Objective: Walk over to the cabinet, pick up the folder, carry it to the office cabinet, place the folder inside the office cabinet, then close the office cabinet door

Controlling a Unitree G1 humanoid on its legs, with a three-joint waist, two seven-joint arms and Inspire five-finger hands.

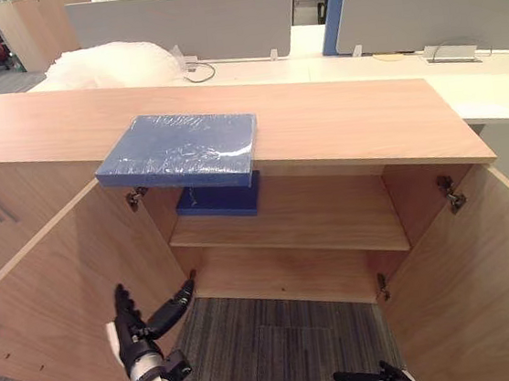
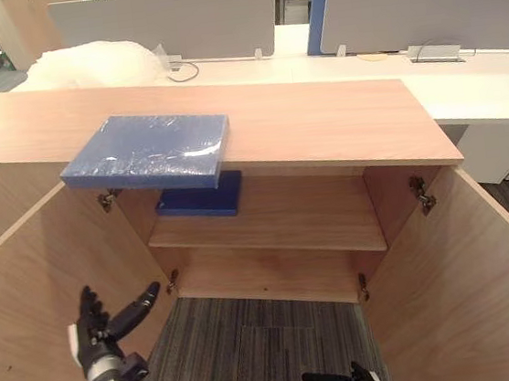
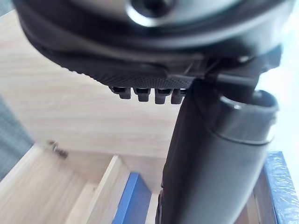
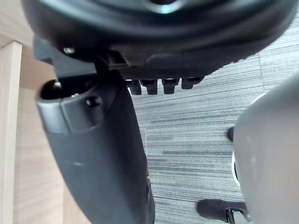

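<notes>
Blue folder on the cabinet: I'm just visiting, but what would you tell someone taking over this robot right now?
Left robot hand: open, empty, low beside the open left door.
Right robot hand: open, empty, hanging low.
Blue folder: on the cabinet top, overhanging its front edge, untouched.
Done: cabinet reached; right door open too.
Left: grasp folder, place inside, close door.

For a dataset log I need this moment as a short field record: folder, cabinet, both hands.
folder: wrapped blue folder, flat on the cabinet top, its front edge overhanging the opening
inside: flat blue item on the shelf
doors: left door and right door both open
left hand: left hand open, low before the left door, holding nothing
right hand: right hand open, low over the floor, holding nothing
</notes>
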